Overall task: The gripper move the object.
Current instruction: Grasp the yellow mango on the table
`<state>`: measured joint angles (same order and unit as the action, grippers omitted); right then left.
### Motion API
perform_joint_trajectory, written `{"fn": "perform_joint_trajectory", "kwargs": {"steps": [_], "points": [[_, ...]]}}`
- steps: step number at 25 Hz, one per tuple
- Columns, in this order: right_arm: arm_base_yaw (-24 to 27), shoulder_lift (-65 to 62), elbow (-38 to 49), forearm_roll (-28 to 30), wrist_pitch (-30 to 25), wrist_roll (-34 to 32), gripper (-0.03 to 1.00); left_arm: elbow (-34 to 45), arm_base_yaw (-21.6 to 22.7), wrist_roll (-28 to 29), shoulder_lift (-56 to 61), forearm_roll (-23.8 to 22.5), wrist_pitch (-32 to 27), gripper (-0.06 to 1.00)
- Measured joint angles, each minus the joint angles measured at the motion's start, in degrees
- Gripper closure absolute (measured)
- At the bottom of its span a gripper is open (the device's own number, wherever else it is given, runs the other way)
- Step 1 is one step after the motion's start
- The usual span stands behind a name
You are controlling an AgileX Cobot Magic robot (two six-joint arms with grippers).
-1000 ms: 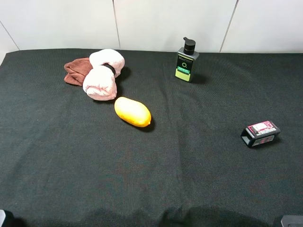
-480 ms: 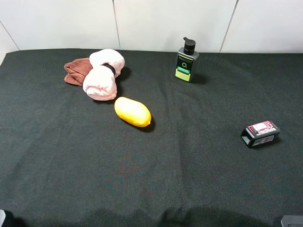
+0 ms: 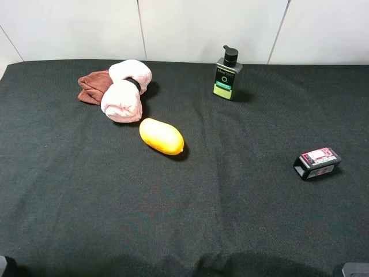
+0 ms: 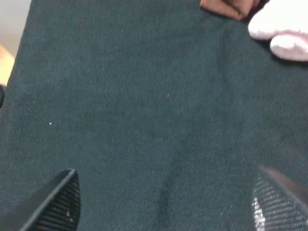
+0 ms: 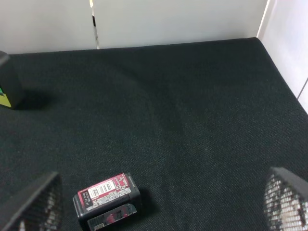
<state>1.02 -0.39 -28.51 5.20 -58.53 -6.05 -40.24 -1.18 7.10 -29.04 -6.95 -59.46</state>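
The mango point(image 3: 161, 136) lies untouched on the black cloth point(image 3: 69, 190), just beside the pink towel point(image 3: 122, 98). The left gripper point(image 4: 163, 204) and right gripper point(image 5: 161, 207) both gape wide, empty. The approach seems pending; next, the left gripper likely must reach and straddle the mango.

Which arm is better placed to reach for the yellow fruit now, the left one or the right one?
Probably left. The yellow fruit lies left of the middle, near the pink towel, which the left gripper faces, open. The right gripper faces the black box.
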Motion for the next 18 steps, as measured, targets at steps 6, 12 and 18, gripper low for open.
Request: {"fn": "perform_joint_trajectory", "kwargs": {"steps": [6, 12, 18], "points": [[0.0, 0.0, 0.0, 0.0, 0.0, 0.0, 0.34, -3.98, 0.0, -1.93, -11.56, 0.0, 0.23, 0.18], [0.0, 0.0, 0.0, 0.0, 0.0, 0.0, 0.34, -7.99, 0.0, -3.7, -20.11, 0.0, 1.01, 0.18], [0.0, 0.0, 0.0, 0.0, 0.0, 0.0, 0.34, -9.88, 0.0, -7.87, -26.53, 0.6, 4.35, 0.18]]}}
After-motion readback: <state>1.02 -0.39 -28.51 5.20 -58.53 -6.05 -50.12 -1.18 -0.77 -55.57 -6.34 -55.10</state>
